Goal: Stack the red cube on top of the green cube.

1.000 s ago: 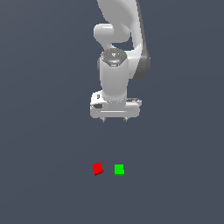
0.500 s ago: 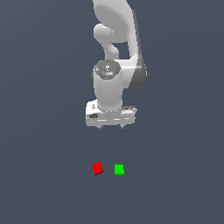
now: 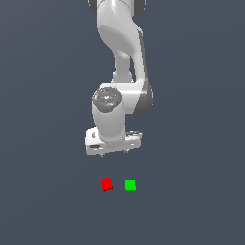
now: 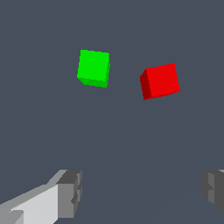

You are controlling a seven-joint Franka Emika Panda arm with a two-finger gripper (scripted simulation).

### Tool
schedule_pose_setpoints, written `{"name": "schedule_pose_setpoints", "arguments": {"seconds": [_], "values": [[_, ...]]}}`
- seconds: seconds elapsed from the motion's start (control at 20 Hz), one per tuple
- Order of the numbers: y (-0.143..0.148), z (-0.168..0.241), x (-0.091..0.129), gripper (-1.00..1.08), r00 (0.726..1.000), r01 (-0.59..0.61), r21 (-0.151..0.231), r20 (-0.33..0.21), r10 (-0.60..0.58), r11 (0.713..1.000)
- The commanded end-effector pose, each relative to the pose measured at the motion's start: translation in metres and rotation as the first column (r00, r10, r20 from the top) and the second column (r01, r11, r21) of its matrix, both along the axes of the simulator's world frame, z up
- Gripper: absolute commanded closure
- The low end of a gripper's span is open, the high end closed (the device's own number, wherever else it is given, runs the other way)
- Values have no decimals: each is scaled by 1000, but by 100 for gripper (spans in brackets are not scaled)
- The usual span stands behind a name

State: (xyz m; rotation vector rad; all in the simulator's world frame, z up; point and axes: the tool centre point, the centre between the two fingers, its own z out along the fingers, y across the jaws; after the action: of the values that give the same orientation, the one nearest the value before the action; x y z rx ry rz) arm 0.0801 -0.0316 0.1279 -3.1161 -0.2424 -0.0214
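Observation:
The red cube (image 3: pixel 106 184) rests on the dark floor, slightly turned, with the green cube (image 3: pixel 130 185) a short gap away toward the exterior view's right. They do not touch. My gripper (image 3: pixel 115 153) hangs above and behind them, nearer the red cube, open with nothing between its fingers. In the wrist view the red cube (image 4: pixel 160 81) and green cube (image 4: pixel 93 67) lie ahead of the spread fingertips (image 4: pixel 70 193), and the gripper's midpoint (image 4: pixel 142 192) is over bare floor.
A plain dark grey floor (image 3: pixel 191 210) stretches all around the cubes. The white arm (image 3: pixel 119 52) rises from the gripper toward the top of the exterior view.
The arm has swung down and toward the exterior view's left, bringing the gripper closer to the cubes. The cubes have not moved.

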Motion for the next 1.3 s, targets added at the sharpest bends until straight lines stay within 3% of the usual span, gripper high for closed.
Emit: {"name": "schedule_pose_setpoints", "arguments": {"seconds": [0.0, 0.65, 1.25], "values": [[-6, -8, 12, -92, 1000, -24, -2, -1, 24, 1000], [-25, -37, 61, -92, 993, -119, -11, -8, 119, 993], [-33, -54, 90, -92, 985, -172, -16, -11, 172, 985]]}}
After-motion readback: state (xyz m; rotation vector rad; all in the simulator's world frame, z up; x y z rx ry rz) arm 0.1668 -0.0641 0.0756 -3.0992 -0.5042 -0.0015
